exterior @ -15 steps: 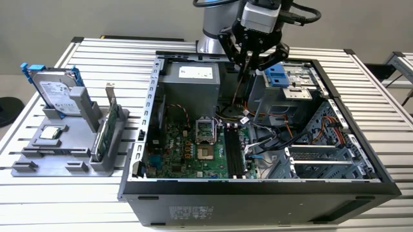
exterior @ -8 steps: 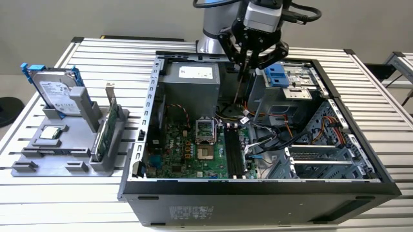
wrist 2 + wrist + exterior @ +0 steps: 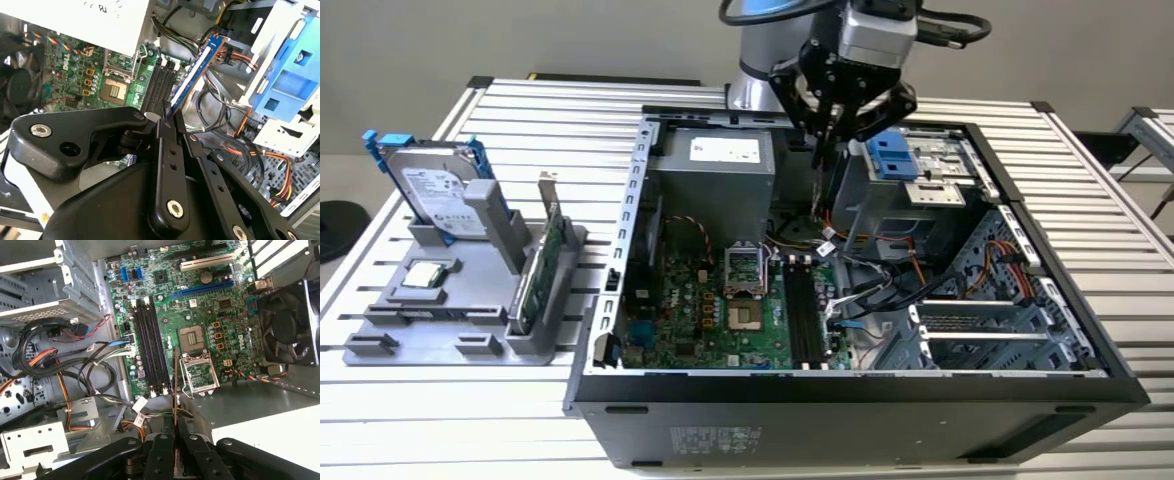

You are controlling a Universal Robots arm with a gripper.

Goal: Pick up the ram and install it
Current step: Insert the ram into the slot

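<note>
Hanging over the open computer case [image 3: 1014, 215], our arm comes down from the far edge of the table [image 3: 520, 110] with its wrist pointing straight down. We see the gripper [image 3: 823, 138] clamped on the ram [image 3: 822, 190], fingers [image 3: 167, 150] pinching the stick's upper end so it hangs on edge below them, in the air above the motherboard [image 3: 707, 310]. In the second wrist view the ram [image 3: 192, 75] runs away from the fingertips as a thin blue-edged strip; in the first wrist view it is a narrow sliver [image 3: 175, 385] just beside the black memory slots [image 3: 150, 345], near the CPU socket [image 3: 192, 337]. On the exterior view's left, well apart, a grey stand [image 3: 454, 320] carries a hard drive [image 3: 440, 190] and a green expansion card [image 3: 550, 255].
</note>
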